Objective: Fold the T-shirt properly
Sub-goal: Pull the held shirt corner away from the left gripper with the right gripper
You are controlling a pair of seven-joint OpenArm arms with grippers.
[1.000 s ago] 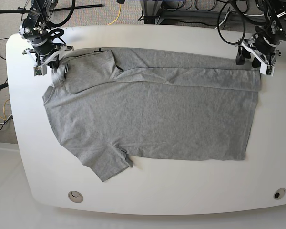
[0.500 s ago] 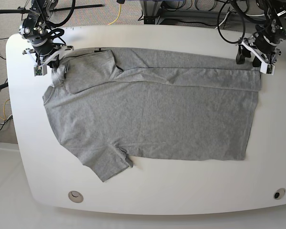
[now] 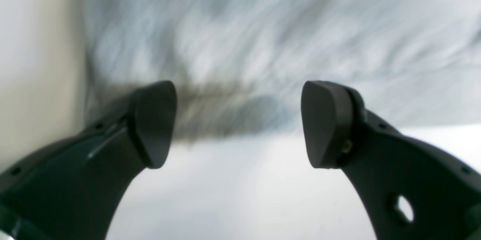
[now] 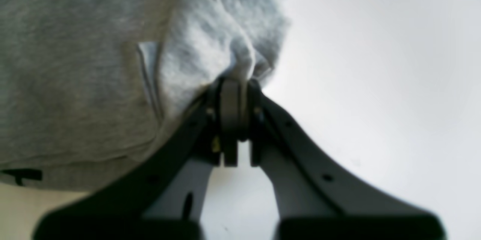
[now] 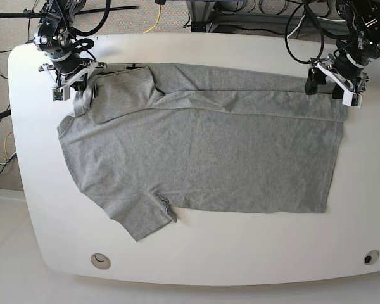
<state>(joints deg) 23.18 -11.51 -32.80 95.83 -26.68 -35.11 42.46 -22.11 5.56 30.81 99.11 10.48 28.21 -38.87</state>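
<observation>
Right end effector (image 4: 235, 93) pinches T-shirt (image 5: 202, 152); white table (image 5: 196, 259), cabled floor.

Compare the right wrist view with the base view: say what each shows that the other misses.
Only the right wrist view shows the right gripper shut on a bunched pinch of the T-shirt. Only the base view shows the whole shirt spread on the white table, its far long edge folded over, and the left gripper above the hem corner. Both show the grey shirt and table.
</observation>
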